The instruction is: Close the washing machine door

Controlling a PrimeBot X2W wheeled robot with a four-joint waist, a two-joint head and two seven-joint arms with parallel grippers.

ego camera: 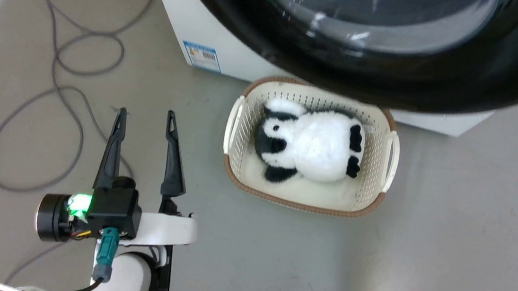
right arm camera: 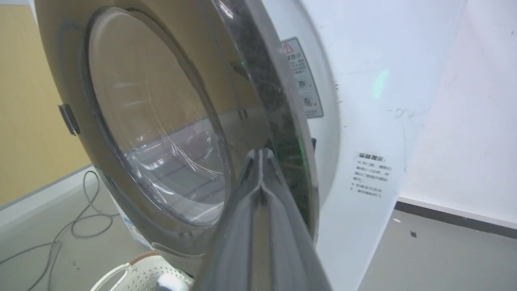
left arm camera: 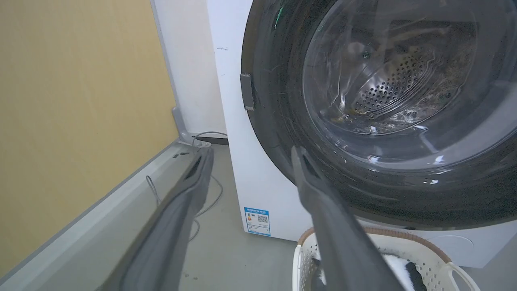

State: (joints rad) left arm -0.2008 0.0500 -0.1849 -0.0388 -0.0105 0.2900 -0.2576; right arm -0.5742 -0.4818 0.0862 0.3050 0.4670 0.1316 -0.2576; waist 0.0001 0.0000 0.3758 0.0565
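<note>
Step in hand: the final push to latch. Right gripper [right arm camera: 260,153] has its two long dark fingers pressed together with nothing held. The tips lie on the black rim of the large round glossy black washing machine door [right arm camera: 161,121] with its bulging clear glass window, on the side far from the small grey metal hinge piece [right arm camera: 68,119]. It looks like touching, but I can't confirm contact.

The door sits directly ahead of these jaws, with the window off to their left. The front of the big white front-loading washing machine [right arm camera: 355,133] shows just past the rim to their right. The door reads as nearly shut, probably not latched.

To do it well:
- Push straight in along the fingers, square to the door face.
- Work on the rim far from the hinge for leverage, and stay off the glass.
- The surface is glossy, so the tips may skid toward the white panel.
- Push until the rim sits flush.

Left gripper [ego camera: 146,112] is wide open and empty over the floor. The door is well ahead and to the right of its jaws. A cream perforated plastic basket [ego camera: 240,139] holding a black-and-white plush toy [ego camera: 311,146] is near on their right. Best left parked.
</note>
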